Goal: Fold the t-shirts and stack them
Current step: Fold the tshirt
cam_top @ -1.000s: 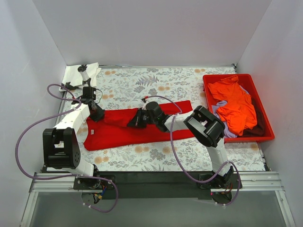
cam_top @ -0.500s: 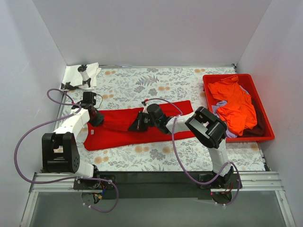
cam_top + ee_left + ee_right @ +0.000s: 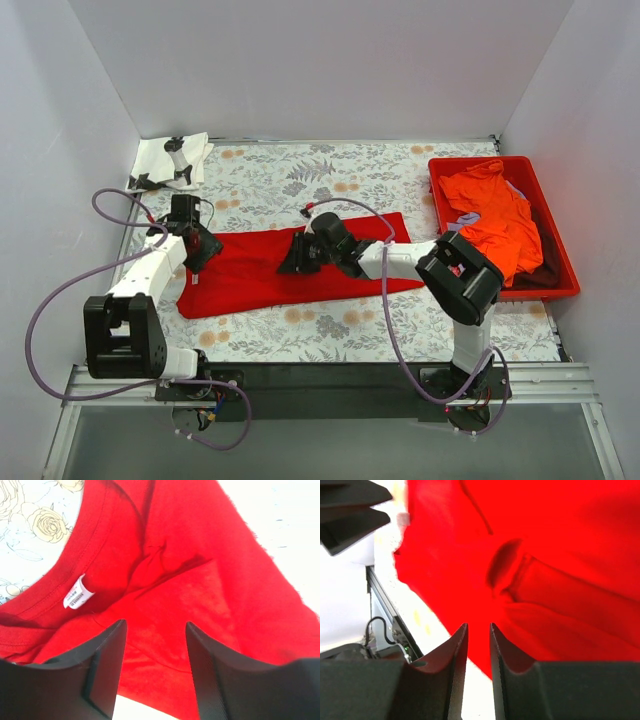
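A plain red t-shirt (image 3: 250,275) lies flat along the floral table as a long folded band. My left gripper (image 3: 203,252) hovers over its left collar end. In the left wrist view it (image 3: 155,625) is open, with nothing between its fingers (image 3: 107,655), and the neck label (image 3: 77,596) shows beside the collar. My right gripper (image 3: 290,262) is over the shirt's middle. In the right wrist view it (image 3: 477,627) stands slightly open, with only a narrow gap and the red cloth (image 3: 560,540) below. A white t-shirt with black print (image 3: 170,160) lies at the back left corner.
A red plastic tray (image 3: 520,294) on the right holds an orange t-shirt (image 3: 495,215), with lavender cloth (image 3: 484,280) and dark cloth (image 3: 548,262) under it. White walls close in three sides. Purple cables loop out from both arms.
Both grippers were shut on the red shirt and have let go of it. The lifted fold now lies flat. Both grippers have shifted slightly toward the front.
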Motion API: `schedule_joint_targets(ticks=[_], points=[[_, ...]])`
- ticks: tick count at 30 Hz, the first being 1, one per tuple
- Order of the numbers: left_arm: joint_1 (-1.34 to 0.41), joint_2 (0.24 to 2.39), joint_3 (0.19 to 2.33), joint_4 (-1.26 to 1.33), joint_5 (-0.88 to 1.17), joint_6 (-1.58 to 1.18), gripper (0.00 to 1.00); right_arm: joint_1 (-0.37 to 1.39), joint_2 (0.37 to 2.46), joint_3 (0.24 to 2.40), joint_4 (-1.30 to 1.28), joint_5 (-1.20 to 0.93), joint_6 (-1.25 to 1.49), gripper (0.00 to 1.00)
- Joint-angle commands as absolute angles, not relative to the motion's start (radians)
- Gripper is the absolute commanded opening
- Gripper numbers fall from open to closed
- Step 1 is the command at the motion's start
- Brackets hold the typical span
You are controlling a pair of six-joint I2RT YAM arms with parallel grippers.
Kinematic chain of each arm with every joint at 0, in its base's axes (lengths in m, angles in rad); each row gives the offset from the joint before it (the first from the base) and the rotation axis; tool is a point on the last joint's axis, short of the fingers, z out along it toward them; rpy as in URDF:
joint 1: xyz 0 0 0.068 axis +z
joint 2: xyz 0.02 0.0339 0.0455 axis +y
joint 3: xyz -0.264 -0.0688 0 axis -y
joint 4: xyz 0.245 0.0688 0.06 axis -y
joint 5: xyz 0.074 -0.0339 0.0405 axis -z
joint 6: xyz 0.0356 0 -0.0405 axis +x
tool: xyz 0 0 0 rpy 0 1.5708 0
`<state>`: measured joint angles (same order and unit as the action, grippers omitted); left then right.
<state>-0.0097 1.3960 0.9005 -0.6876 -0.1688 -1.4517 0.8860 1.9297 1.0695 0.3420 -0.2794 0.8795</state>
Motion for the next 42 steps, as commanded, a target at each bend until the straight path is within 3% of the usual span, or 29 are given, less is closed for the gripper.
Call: schedule_joint_targets(ticks=[1, 8, 17, 24, 28, 29, 32, 37, 42], points=[[-0.006, 1.316, 0.945, -0.698, -0.167, -1.442, 0.47, 0.890, 1.841, 1.121, 0.270, -0.203, 0.750, 0.30], [-0.008, 1.316, 0.876, -0.592, -0.042, -1.448, 0.30, 0.894, 1.923, 1.291, 0.294, -0.345, 0.732, 0.30], [-0.008, 1.469, 0.831, -0.483, -0.038, -1.494, 0.29, 0.887, 2.108, 1.349, 0.391, -0.313, 0.833, 0.29], [-0.002, 1.571, 0.827, -0.482, -0.081, -1.505, 0.33, 0.836, 2.149, 1.313, 0.402, -0.288, 0.827, 0.30], [-0.002, 1.545, 0.865, -0.503, -0.055, -1.464, 0.49, 0.834, 2.039, 1.293, 0.376, -0.307, 0.706, 0.30], [-0.002, 1.528, 0.870, -0.511, -0.066, -1.453, 0.57, 0.834, 2.010, 1.287, 0.332, -0.296, 0.615, 0.30], [-0.002, 1.433, 0.882, -0.540, -0.096, -1.437, 0.66, 0.827, 1.899, 1.258, 0.197, -0.256, 0.462, 0.32], [-0.002, 1.278, 0.851, -0.575, -0.118, -1.407, 0.68, 0.783, 1.734, 1.148, 0.026, -0.102, 0.250, 0.35], [-0.076, 1.209, 0.822, -0.569, -0.109, -1.342, 0.68, 0.645, 1.571, 0.971, 0.002, 0.051, 0.229, 0.43]])
